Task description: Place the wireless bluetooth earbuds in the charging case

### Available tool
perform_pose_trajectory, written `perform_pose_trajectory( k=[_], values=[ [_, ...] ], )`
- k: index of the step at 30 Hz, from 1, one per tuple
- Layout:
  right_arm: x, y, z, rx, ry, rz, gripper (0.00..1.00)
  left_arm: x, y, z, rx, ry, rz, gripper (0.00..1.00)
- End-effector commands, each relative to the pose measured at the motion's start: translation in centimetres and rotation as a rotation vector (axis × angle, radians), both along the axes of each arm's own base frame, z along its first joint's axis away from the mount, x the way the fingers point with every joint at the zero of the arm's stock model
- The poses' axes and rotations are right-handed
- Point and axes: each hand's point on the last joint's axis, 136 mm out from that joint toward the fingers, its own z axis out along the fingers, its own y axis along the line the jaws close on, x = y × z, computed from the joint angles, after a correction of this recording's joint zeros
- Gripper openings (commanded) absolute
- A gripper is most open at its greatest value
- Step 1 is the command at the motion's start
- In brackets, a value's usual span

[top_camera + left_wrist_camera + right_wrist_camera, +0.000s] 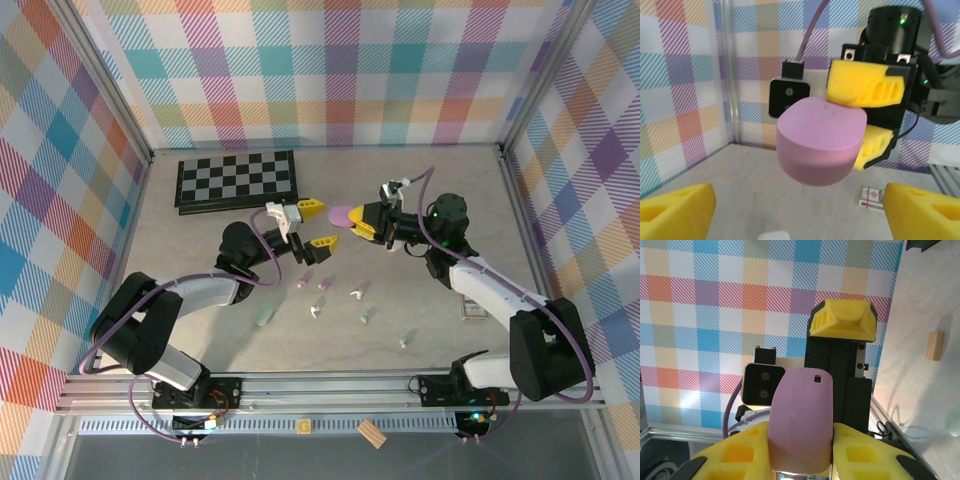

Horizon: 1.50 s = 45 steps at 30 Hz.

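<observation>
Purple plastic catches the eye: the pebble-shaped charging case (343, 213) hangs above the table (460, 200), clamped between the jaws of the right gripper (357, 223), its lid apparently shut. The left gripper (319, 226) faces it with jaws apart, holding nothing. All six earbuds (323, 284) lie loose on the table below, so I'd judge nothing is inserted yet; opening the case looks like the first job.
</observation>
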Motion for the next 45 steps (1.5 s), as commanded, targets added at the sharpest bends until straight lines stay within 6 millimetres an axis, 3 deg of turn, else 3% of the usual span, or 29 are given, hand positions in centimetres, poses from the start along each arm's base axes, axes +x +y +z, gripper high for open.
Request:
perform_pose_trajectory(
  k=[1,11,31,35,39,45],
  values=[
    [-1.3,-0.1,2.7,0.063,-0.059,0.013,0.13,-1.6,-0.2,4.0,-0.078,-0.115,-0.09,0.78],
    [-1.6,0.6,2.7,0.085,-0.052,0.012,0.13,-2.5,-1.6,4.3,-0.074,-0.11,-0.179,0.63],
    [-1.7,0.8,2.5,0.07,-0.042,0.019,0.13,-3.3,-1.8,4.7,-0.071,-0.119,-0.216,0.39],
    [-1.7,0.9,2.1,0.058,-0.033,0.021,0.13,-3.6,-1.8,4.7,-0.068,-0.124,-0.226,0.37],
    [-1.6,0.9,1.9,0.053,-0.024,0.024,0.13,-3.9,-1.7,4.7,-0.066,-0.13,-0.235,0.42],
    [-1.5,1.0,1.9,0.05,-0.024,0.025,0.13,-4.0,-1.8,4.6,-0.061,-0.128,-0.244,0.38]
  ],
)
